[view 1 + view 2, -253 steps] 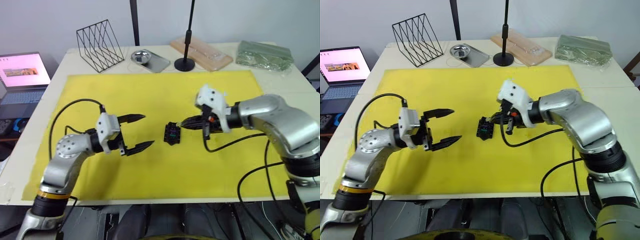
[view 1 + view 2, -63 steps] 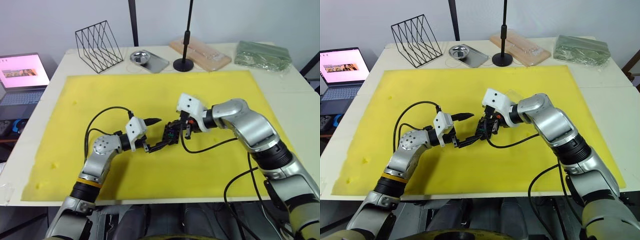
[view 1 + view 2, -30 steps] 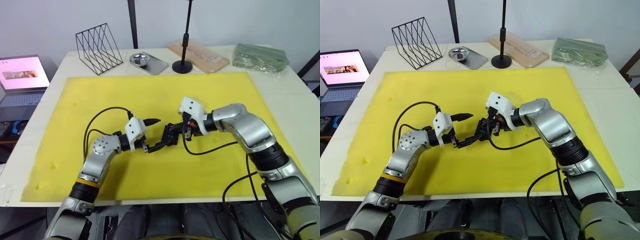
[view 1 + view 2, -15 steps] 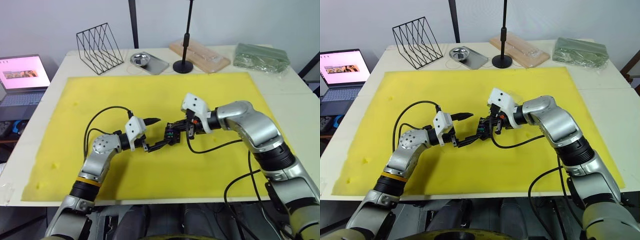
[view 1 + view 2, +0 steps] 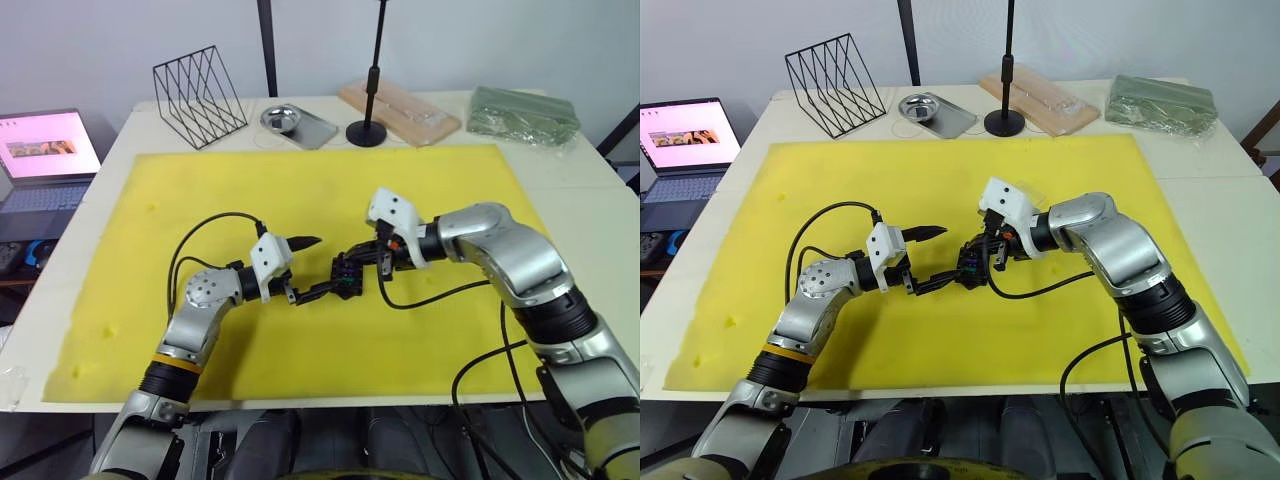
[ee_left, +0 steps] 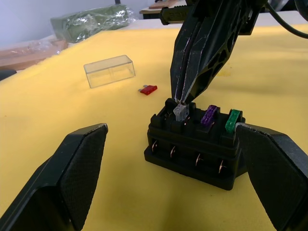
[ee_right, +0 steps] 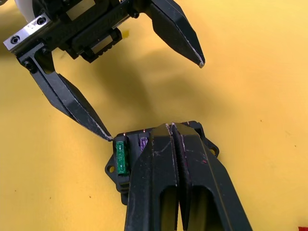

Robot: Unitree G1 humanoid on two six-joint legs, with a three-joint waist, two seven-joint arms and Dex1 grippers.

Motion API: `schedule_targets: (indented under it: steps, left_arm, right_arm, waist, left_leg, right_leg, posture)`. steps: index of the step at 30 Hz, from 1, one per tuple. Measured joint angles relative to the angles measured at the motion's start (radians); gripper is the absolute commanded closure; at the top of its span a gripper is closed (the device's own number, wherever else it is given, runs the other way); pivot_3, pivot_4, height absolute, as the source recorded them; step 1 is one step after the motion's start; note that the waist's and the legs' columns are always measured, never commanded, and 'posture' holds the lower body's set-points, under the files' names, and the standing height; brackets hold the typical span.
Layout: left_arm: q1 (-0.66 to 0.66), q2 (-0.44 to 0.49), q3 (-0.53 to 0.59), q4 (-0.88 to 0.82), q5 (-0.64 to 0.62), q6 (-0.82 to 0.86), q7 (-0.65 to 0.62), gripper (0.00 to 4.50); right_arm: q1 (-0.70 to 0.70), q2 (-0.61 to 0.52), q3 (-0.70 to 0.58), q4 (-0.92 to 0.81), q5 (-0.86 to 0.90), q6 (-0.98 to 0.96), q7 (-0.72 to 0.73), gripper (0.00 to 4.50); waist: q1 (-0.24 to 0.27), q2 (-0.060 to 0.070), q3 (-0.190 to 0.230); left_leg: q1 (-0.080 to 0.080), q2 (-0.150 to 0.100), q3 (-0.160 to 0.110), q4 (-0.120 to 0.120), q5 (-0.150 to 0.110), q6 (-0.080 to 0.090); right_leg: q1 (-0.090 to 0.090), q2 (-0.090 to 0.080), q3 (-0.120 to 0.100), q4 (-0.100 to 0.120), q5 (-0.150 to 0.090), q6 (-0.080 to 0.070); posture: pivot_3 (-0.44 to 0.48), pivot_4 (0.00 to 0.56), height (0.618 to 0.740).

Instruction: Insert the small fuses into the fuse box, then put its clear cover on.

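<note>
Head view: fuse box [image 5: 346, 275] mid-mat, long axis crosswise to the left gripper [image 5: 318, 266], whose fingers are spread.

Left wrist view: right gripper [image 6: 182, 107] pinches grey fuse [image 6: 180, 112] upright at a slot; clear cover [image 6: 109, 70] apart.

Right wrist view: the grey fuse is hidden.

A pale table [image 5: 585, 205] is being covered over most of its top by a yellow mat [image 5: 210, 195]. On the mat, the fuse box [image 6: 195, 147], the clear cover [image 6: 109, 70] and a red fuse [image 6: 148, 89] are being carried, cover and fuse lying near each other. Along the far edge, a wire rack [image 5: 199, 92], a metal tray [image 5: 292, 121], a black stand [image 5: 367, 130], a wooden board [image 5: 400, 108] and a green bag [image 5: 525, 110] are being supported.
</note>
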Motion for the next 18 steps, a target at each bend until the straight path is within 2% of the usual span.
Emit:
schedule_targets:
  steps: [18]
  left_arm:
    - [0.0, 0.0, 0.0, 0.0, 0.0, 0.0, -0.007, 0.0]
  right_arm:
    - [0.0, 0.023, 0.008, 0.025, -0.008, -0.001, -0.047, 4.46]
  waist:
    - [0.0, 0.0, 0.0]
  left_leg:
    - [0.0, 0.0, 0.0, 0.0, 0.0, 0.0]
  right_leg:
    - [0.0, 0.0, 0.0, 0.0, 0.0, 0.0]
  posture:
    - [0.0, 0.15, 0.74]
